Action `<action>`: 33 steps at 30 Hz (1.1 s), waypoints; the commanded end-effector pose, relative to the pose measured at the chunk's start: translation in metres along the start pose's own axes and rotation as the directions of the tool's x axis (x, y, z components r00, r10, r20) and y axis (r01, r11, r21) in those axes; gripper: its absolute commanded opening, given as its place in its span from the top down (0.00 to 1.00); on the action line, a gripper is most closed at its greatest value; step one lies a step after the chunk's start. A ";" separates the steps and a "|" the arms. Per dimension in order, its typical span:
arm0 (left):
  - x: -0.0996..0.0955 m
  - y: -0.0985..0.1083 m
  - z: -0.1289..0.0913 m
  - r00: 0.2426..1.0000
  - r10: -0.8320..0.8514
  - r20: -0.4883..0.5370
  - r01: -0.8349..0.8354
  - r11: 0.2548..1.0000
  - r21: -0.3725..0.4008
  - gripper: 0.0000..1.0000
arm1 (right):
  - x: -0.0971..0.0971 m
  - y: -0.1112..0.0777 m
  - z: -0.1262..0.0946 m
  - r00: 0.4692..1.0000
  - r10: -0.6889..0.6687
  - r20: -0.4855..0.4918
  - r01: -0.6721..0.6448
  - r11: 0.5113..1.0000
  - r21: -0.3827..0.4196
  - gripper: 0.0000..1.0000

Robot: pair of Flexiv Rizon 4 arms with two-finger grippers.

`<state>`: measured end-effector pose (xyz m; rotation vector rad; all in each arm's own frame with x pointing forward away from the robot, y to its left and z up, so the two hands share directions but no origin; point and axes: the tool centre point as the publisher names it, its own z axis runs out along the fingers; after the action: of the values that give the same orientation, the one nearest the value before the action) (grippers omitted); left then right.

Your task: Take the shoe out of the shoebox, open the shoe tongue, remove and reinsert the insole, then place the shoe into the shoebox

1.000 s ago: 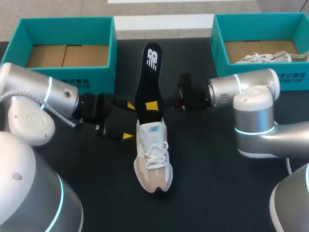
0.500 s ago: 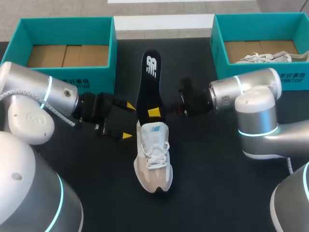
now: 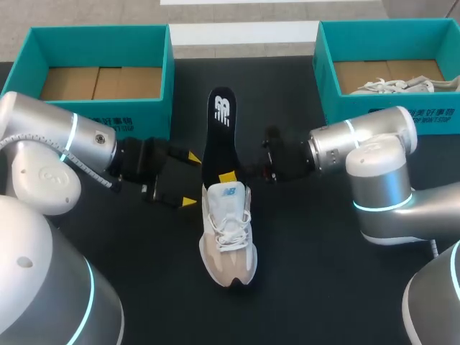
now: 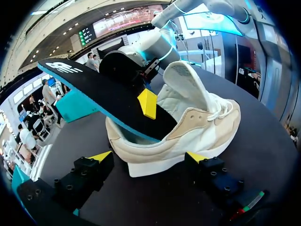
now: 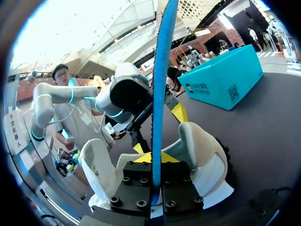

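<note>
**Insole partly back in the sneaker, toe end first**

Head view: the sneaker (image 3: pixel 228 237) lies on the tabletop (image 3: pixel 323 287) with the black insole (image 3: pixel 215 136) slanting out of it. The right hand (image 3: pixel 231 175) is clamped on the insole, and the left hand (image 3: pixel 190 180) is spread beside the heel. Left wrist view: the heel sits beyond the tips of the parted fingers, ungripped; moving in and closing them would probably steady the shoe. Right wrist view: the insole stands edge-on between the fingers, so a push along the sole should seat it flat.

White logo mark on the heel end of the black insole (image 3: pixel 218 136), small blue logo on the shoe tongue (image 3: pixel 228 192), dark printed characters on the front walls of the left shoebox (image 3: pixel 108 123) and right shoebox (image 3: pixel 431 113); none legible.
</note>
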<state>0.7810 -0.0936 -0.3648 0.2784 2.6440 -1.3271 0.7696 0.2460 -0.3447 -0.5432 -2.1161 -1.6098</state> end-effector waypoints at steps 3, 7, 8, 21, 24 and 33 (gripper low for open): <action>0.000 -0.001 0.001 1.000 0.000 -0.001 0.000 1.000 -0.004 0.00 | 0.006 -0.017 0.005 1.000 0.020 0.017 -0.019 1.000 -0.011 1.00; 0.000 -0.001 0.001 1.000 0.000 -0.001 0.000 1.000 -0.004 0.00 | 0.008 -0.023 0.006 0.999 0.037 0.021 -0.037 0.999 -0.012 1.00; 0.000 -0.001 0.001 1.000 0.000 -0.001 0.000 1.000 -0.004 0.00 | 0.009 -0.023 0.006 0.999 0.040 0.019 -0.040 0.999 -0.016 1.00; 0.000 -0.001 0.001 1.000 0.000 -0.001 0.000 1.000 -0.004 0.00 | 0.011 0.001 0.000 0.999 -0.005 0.047 0.004 1.000 0.010 0.61; 0.000 -0.001 0.001 1.000 0.000 -0.001 0.000 1.000 -0.004 0.00 | 0.011 0.010 0.000 0.998 -0.026 0.049 0.024 0.999 0.027 0.62; 0.000 -0.001 0.001 1.000 0.000 -0.001 0.000 1.000 -0.004 0.00 | 0.005 0.030 0.001 0.997 -0.074 0.037 0.072 0.995 0.064 0.67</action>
<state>0.7811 -0.0937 -0.3648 0.2785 2.6439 -1.3272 0.7742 0.2517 -0.3198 -0.5003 -2.2184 -1.6133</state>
